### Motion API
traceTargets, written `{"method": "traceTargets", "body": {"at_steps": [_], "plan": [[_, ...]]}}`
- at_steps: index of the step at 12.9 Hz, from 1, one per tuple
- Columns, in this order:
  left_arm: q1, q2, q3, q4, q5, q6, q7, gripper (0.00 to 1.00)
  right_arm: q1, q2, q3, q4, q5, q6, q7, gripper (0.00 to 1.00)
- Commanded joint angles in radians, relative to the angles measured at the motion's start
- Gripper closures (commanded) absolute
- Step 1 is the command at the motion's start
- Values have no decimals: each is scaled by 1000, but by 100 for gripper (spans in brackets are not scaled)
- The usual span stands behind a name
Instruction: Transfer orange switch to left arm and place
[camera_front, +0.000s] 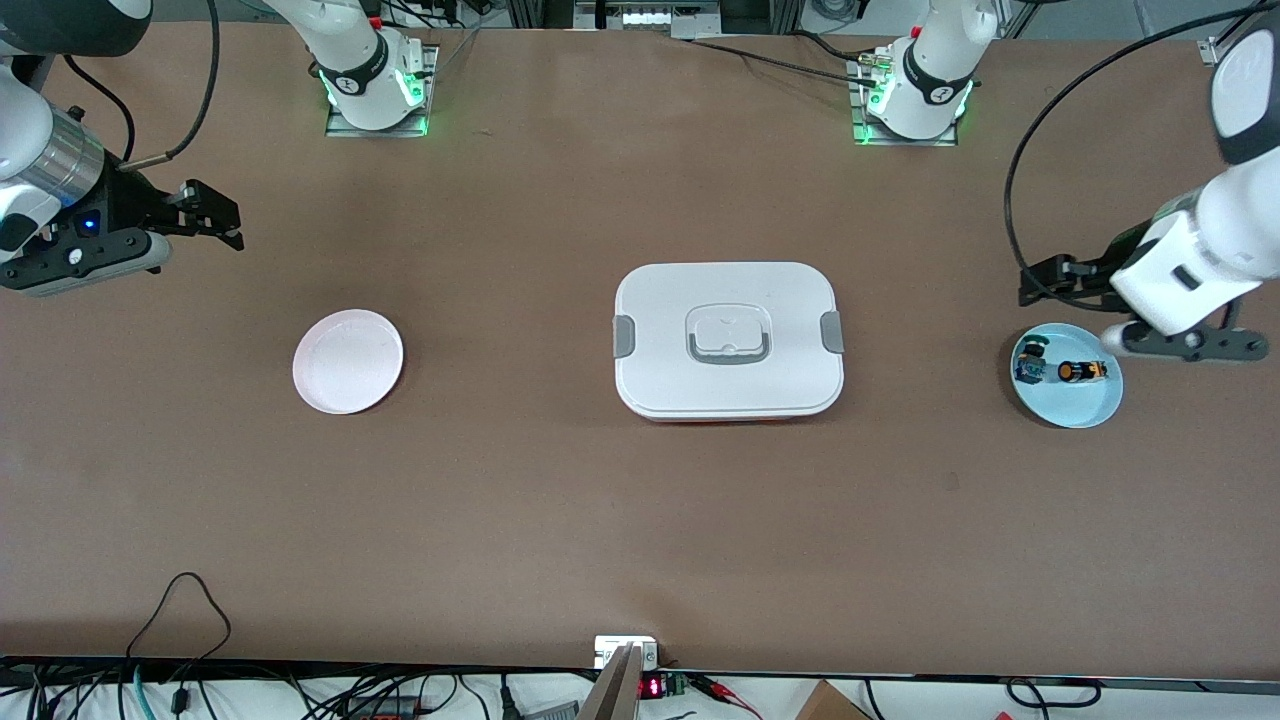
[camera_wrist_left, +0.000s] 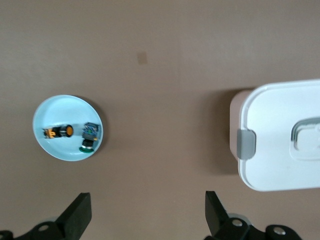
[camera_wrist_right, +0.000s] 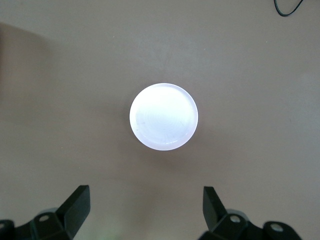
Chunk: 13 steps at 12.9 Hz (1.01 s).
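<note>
Both jaws are hanging open, empty; switch (camera_front: 1081, 371) is lying in blue plate (camera_front: 1066, 376) at frame right beside a teal part (camera_front: 1031, 363), risking a wrong pick or clipping the box (camera_front: 728, 340).

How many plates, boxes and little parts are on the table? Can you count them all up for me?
Plates: 2, a pink plate and a blue plate
Boxes: 1, the white box
Little parts: 2, the orange switch and a blue-and-teal part, both lying in the blue plate
Total: 5
</note>
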Motion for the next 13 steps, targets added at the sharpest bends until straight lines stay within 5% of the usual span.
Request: {"method": "traceTargets", "body": {"at_steps": [1, 13], "plan": [[-50, -141, 92, -161, -16, 152, -25, 0, -4, -18, -3, -10, 18, -1, 13, 0], [24, -186, 17, -198, 10, 99, 13, 0, -8, -13, -8, -10, 18, 1, 0, 0]]}}
